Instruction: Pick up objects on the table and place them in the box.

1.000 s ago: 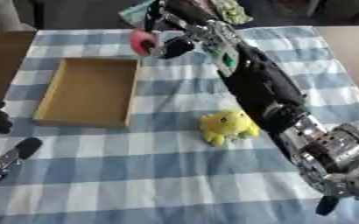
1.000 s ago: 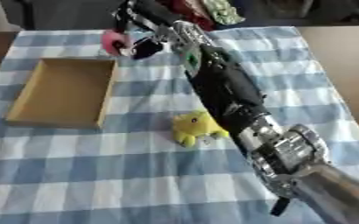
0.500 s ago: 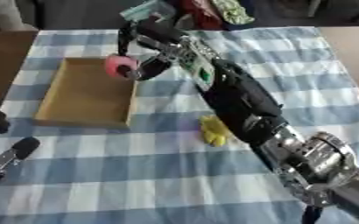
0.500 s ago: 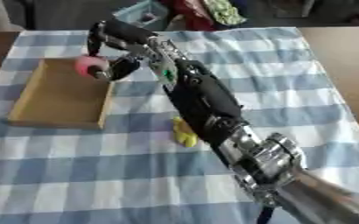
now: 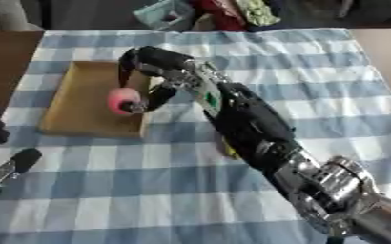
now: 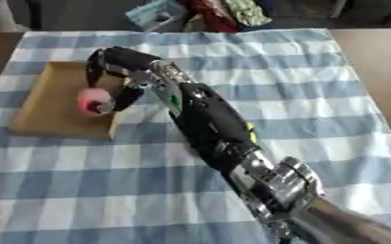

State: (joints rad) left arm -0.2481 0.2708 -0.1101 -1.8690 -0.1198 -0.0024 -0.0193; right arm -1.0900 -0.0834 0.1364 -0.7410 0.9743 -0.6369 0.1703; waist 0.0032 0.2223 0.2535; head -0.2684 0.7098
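**Pink ball held over the box**

A blue checked cloth (image 5: pixel 149 190) covers the table. The right arm reaches across it to the box (image 5: pixel 78 102) at left. The right hand (image 5: pixel 153 64) curls round a pink ball (image 5: pixel 122 100), above the box's right side. The left hand (image 5: pixel 3 169) rests open at the lower left.

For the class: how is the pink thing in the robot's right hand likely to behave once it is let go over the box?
The pink thing looks rounded, so it may roll a little. The box has raised walls that should probably stop it. The right hand curls round it with ease, which hints that it is light, though its material cannot be told.
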